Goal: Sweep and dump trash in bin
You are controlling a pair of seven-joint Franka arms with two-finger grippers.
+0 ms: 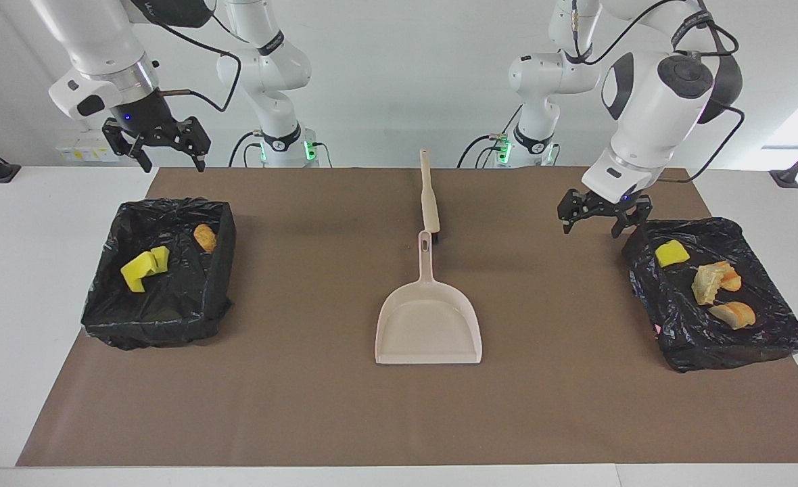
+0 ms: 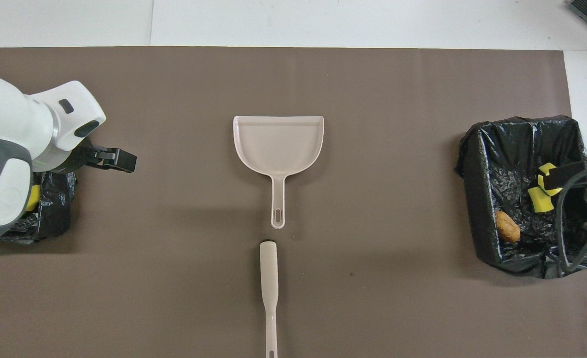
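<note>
Your left claw hangs spread and empty over the mat at nine o'clock from the dustpan; the right claw, also spread and empty, waits. All trash seemingly sits in the bins, so park clear.

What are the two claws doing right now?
Left claw: open, holding nothing, up beside a black-lined trash bin.
Right claw: open, holding nothing, up in the air.
</note>
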